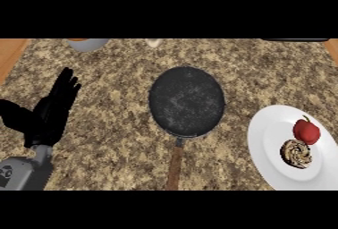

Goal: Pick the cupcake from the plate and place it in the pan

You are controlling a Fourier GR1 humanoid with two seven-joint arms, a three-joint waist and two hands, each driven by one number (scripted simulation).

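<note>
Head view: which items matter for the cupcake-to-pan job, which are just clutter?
Job:
cupcake
white plate
pan

Lying about:
red pepper, sharing the plate
grey bowl at the far edge
pale object at the far edge, too cut off to identify

Left hand open, resting.

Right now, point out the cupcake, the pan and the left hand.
cupcake [296, 153]: head view, middle of its swirled top, on the plate.
pan [187, 100]: head view, centre of its dark inside.
left hand [48, 117]: head view, on the palm; fingers straight, resting at the left.

Likely a kitchen: granite counter [119, 147], pan [187, 100], plate [271, 134].
</note>
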